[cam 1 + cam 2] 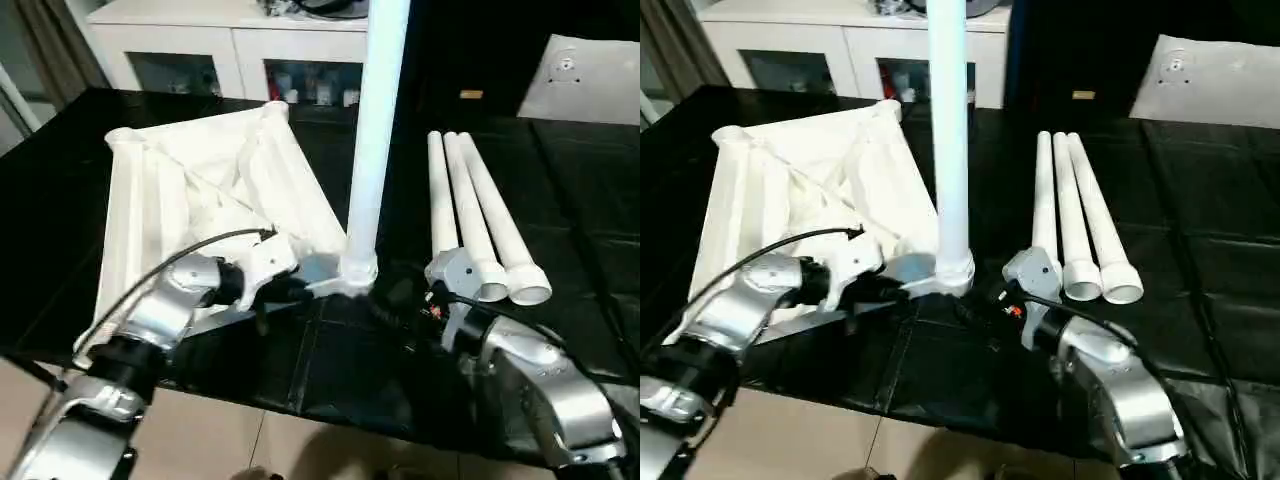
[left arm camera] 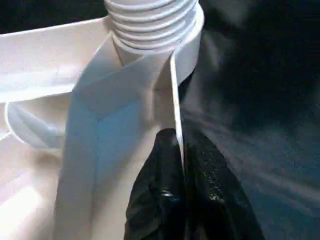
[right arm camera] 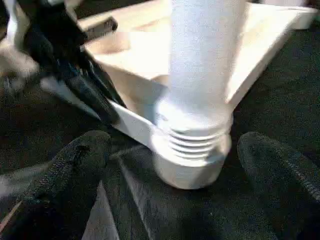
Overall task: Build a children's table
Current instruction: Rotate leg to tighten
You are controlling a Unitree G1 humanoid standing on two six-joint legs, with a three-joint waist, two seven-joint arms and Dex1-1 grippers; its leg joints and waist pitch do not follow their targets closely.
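My left gripper (image 2: 181,165) was clamped on the rim of the white ribbed plastic tabletop (image 1: 190,190), lying underside-up on the black table (image 1: 580,200). One white tapered leg (image 1: 375,150) stood in its near corner socket, top cut off. My right gripper (image 3: 175,165) gaped around its base, untouching. Three spare white legs (image 1: 480,215) lay rightward.

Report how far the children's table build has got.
Done: one leg stands upright in the near corner socket of the upside-down tabletop, its threads partly showing.

In hand: the left gripper is shut on the tabletop's thin edge beside that socket; the right gripper is open on either side of the socket's base.

Left: three legs lie loose side by side.
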